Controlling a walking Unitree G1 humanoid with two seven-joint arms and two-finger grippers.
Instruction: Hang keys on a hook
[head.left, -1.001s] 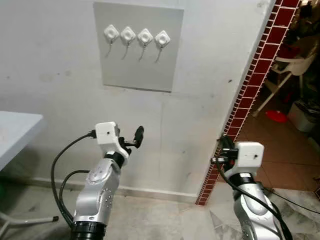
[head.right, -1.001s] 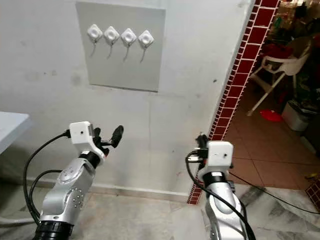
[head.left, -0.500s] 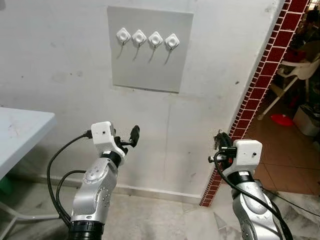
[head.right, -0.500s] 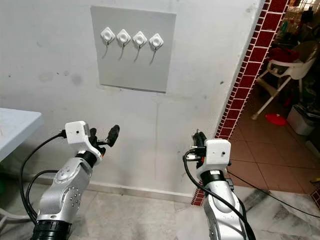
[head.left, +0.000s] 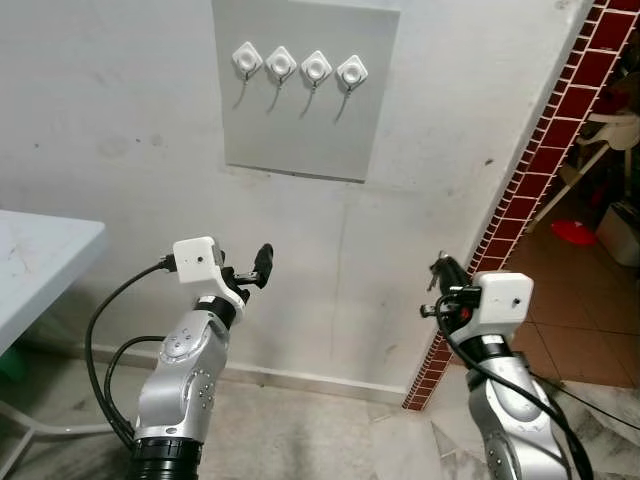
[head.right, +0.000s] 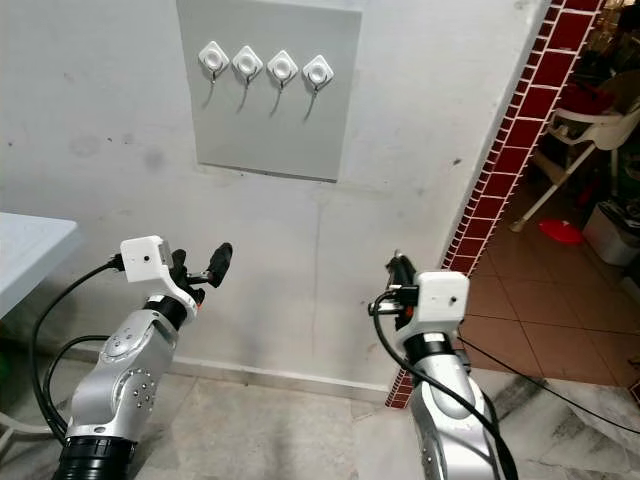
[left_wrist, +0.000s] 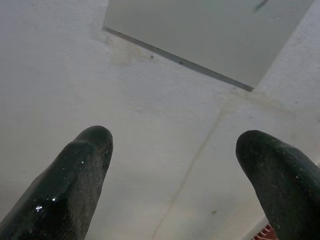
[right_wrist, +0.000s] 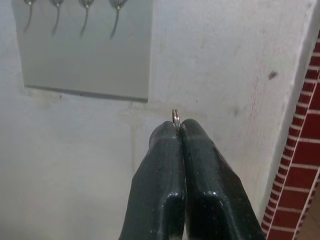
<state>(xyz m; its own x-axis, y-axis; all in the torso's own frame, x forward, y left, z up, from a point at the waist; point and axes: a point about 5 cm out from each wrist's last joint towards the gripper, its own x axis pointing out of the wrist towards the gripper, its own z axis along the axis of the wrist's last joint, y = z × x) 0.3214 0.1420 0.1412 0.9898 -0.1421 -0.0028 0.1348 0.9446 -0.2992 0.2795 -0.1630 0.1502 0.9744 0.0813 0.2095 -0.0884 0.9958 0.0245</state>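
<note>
Both arms sit below the panel on the wall now. Right gripper is clamped on the key ring, below the hooks. Left gripper is spread, holding nothing.

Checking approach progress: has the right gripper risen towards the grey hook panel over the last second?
Cannot tell: the camera shifted; the right gripper remains well below the grey hook panel.

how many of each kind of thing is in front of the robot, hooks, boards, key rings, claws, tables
hooks: 4
grey board: 1
key ring, pinched in the right claw: 1
claws: 2, left claw open, right claw shut
white table: 1
total: 9
</note>
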